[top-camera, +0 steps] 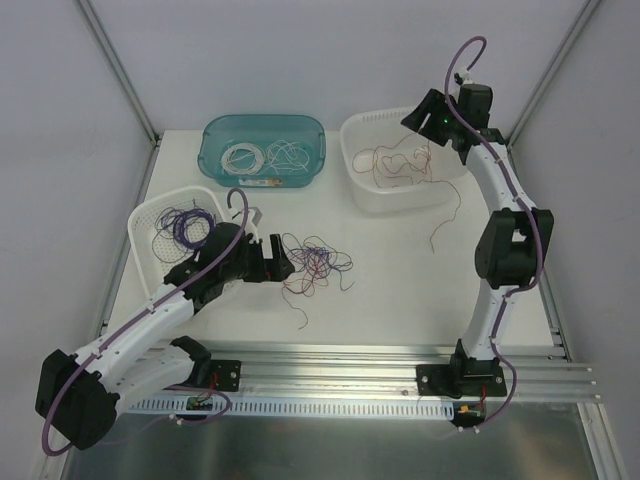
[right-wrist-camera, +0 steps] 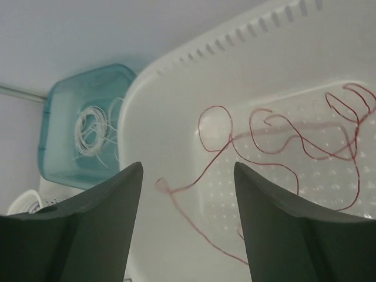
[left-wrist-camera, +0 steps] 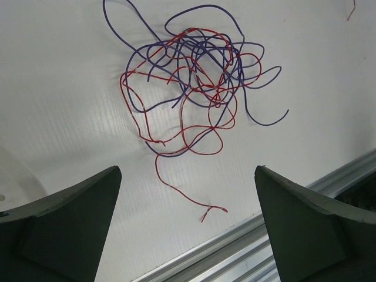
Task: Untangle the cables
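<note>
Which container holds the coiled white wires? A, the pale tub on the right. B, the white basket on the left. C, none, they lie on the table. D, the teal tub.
D: the white wires lie coiled in the teal tub, while the left basket holds purple wires and the right tub red wires.

The top view is bright and even, with light from above. The white table [top-camera: 400,300] shows only weak, soft shadows beside the arms, and the metal rail [top-camera: 400,360] has a dull shine. In the left wrist view the cables [left-wrist-camera: 214,88] are sharp, with thin pale shadows close beside them, while the left fingers [left-wrist-camera: 64,229] are dark and a little soft. The right wrist view is dimmer and greyish-blue. There the right fingers [right-wrist-camera: 76,235] are blurred, and the teal bin [right-wrist-camera: 59,117] is less sharp than the white basket [right-wrist-camera: 176,117].
</note>
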